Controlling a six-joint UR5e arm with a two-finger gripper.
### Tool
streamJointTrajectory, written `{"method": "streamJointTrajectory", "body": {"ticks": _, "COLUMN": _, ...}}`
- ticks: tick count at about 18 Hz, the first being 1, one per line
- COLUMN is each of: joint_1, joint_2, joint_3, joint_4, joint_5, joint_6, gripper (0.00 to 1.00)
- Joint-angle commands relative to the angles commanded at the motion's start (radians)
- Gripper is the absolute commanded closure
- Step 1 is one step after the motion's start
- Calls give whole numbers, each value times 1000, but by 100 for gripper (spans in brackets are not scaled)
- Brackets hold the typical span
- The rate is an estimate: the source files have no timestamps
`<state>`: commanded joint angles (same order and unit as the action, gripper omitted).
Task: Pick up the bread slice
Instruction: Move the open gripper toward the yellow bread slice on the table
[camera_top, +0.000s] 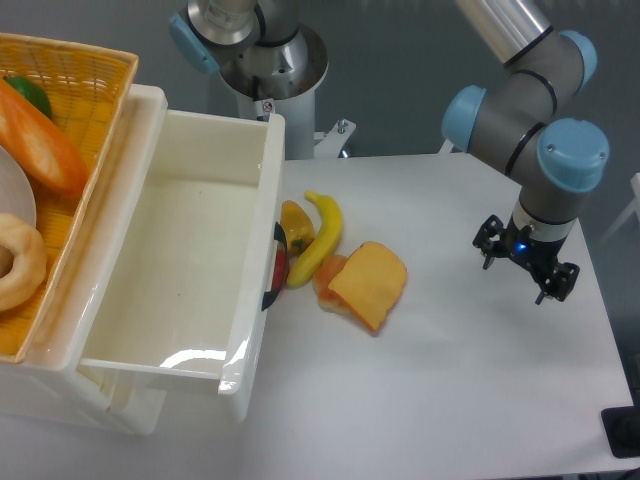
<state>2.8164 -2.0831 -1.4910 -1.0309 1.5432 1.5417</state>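
The jaws of the gripper (526, 268) stand apart; nothing is between them. They hang over bare tabletop (450, 400) near its right edge, well apart from the bread (368, 284), so the reach toward it looks not yet begun.

The bread lies flat near the tabletop's middle, its left corner resting on a small orange piece (329, 274) that it partly hides. That overlap probably tilts the slice a little, which may give the jaws an edge to catch.

One banana (320, 236) curves just left of it, touching a yellow-orange item (295, 222), and a red-and-black thing (280, 266) sits against the bin (180, 250).

One white bin, nothing visible inside. One basket (70, 80) left of it holds a long loaf (38, 140), a green piece (32, 93) and a ring (18, 262).
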Motion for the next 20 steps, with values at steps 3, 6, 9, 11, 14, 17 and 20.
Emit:
{"method": "streamJointTrajectory", "body": {"ticks": 3, "joint_1": -5, "joint_2": -9, "joint_3": 0, "joint_4": -2, "joint_5": 17, "joint_6": 0, "gripper": 0}}
{"method": "streamJointTrajectory", "body": {"ticks": 6, "joint_1": -14, "joint_2": -6, "joint_3": -14, "joint_4": -2, "joint_5": 17, "joint_6": -14, "gripper": 0}}
{"method": "streamJointTrajectory", "body": {"ticks": 9, "joint_1": -14, "joint_2": 21, "joint_3": -64, "joint_4": 0, "joint_5": 14, "joint_6": -17, "gripper": 0}}
{"method": "streamJointTrajectory", "body": {"ticks": 11, "joint_1": -17, "joint_2": 60, "joint_3": -119, "joint_4": 5, "joint_5": -12, "joint_6": -18, "gripper": 0}}
{"method": "streamJointTrajectory", "body": {"ticks": 14, "joint_1": -20, "joint_2": 101, "joint_3": -195, "joint_4": 5, "joint_5": -43, "joint_6": -64, "gripper": 0}}
{"method": "streamJointTrajectory", "body": {"ticks": 17, "joint_1": -34, "joint_2": 121, "joint_3": -224, "joint_4": 3, "joint_5": -44, "joint_6": -149, "gripper": 0}}
{"method": "streamJointTrajectory", "body": {"ticks": 20, "joint_1": -80, "joint_2": 126, "joint_3": -252, "joint_4": 2, "joint_5": -46, "joint_6": -262, "gripper": 0}}
